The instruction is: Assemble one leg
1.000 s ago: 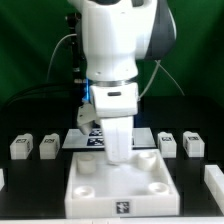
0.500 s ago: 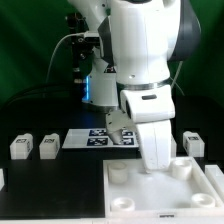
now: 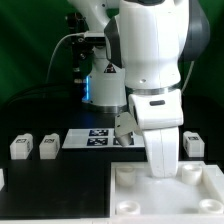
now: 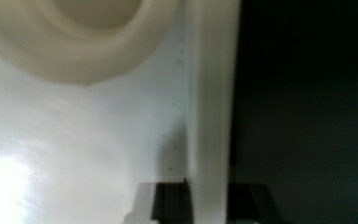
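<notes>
Green backdrop (image 3: pixel 30 40) fills the whole rear, unevenly lit (brighter in places, darker toward the corners), and below it a matte black table (image 3: pixel 60 190) spreads toward the camera.

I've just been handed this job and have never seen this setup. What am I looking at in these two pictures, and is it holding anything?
The big white machine is a robot arm with a two-finger gripper at its end. One picture comes from a camera standing off the arm. The blurry one comes from a camera on the wrist. On the black table lie small tagged legs, two on the exterior view's left and one on its right. There is also a flat marker board and a large white tabletop with round sockets. The gripper is shut. In the wrist picture the tabletop's edge runs between its fingertips, so it seems to pinch that edge. No leg is held.
</notes>
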`<action>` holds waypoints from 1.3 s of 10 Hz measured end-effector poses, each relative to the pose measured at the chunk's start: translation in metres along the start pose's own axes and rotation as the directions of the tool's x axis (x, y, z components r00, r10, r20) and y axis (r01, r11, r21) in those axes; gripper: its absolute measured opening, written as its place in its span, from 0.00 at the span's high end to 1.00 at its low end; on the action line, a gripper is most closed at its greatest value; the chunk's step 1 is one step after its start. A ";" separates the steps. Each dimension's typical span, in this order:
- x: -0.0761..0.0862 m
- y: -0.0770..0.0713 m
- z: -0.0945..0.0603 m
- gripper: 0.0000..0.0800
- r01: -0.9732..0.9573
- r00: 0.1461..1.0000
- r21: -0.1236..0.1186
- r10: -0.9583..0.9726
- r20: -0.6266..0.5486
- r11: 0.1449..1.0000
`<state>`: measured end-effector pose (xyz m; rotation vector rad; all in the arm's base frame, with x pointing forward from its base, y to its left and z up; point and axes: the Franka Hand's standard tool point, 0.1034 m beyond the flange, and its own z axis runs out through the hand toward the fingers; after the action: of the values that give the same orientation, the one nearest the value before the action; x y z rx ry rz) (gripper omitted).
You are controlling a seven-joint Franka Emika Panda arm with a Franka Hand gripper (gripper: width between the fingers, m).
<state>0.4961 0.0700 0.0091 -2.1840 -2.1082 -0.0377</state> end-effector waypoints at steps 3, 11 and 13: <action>-0.001 -0.001 0.001 0.82 -0.003 1.000 0.000 0.003 0.000 1.000; -0.003 0.000 0.001 0.19 -0.007 1.000 0.001 0.007 0.000 1.000; -0.003 0.000 0.001 0.19 -0.008 1.000 0.001 0.008 0.000 1.000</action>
<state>0.4955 0.0667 0.0079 -2.1920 -2.0990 -0.0362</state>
